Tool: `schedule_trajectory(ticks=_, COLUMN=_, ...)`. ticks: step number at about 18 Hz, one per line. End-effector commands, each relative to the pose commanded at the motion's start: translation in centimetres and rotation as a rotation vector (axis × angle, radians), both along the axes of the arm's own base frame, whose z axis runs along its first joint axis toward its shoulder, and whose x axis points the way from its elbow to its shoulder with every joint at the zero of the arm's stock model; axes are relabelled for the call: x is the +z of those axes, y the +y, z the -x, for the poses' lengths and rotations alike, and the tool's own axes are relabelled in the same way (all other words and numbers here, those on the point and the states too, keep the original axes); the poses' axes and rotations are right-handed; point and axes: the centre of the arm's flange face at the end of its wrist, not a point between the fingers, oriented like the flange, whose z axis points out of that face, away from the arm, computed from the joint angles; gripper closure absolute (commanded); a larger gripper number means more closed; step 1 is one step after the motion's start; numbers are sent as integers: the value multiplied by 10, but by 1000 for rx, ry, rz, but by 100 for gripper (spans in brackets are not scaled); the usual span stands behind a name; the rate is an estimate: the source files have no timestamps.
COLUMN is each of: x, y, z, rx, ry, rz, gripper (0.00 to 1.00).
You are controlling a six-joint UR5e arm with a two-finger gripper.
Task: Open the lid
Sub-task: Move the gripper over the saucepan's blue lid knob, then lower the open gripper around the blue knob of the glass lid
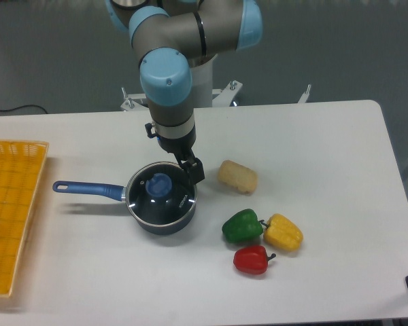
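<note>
A round glass lid point(162, 194) with a blue knob point(160, 184) rests on a dark blue saucepan point(156, 219) left of the table's middle, its long blue handle point(87, 189) pointing left. My gripper point(191, 170) hangs just above the pan's right rim, to the right of the knob. Only one dark finger point(195, 171) shows clearly, nothing is visibly held, and the gripper is open.
A beige bread-like piece point(237, 176) lies right of the pan. Green point(242, 226), yellow point(283, 231) and red point(251, 259) peppers sit in front of it. A yellow basket point(12, 204) stands at the table's left edge.
</note>
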Motion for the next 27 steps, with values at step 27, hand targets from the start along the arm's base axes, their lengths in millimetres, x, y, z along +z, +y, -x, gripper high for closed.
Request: schedule_trajectory(ticks=27, x=-42, y=12, z=-25, rx=751, ry=-60, rz=-51, gripper=0)
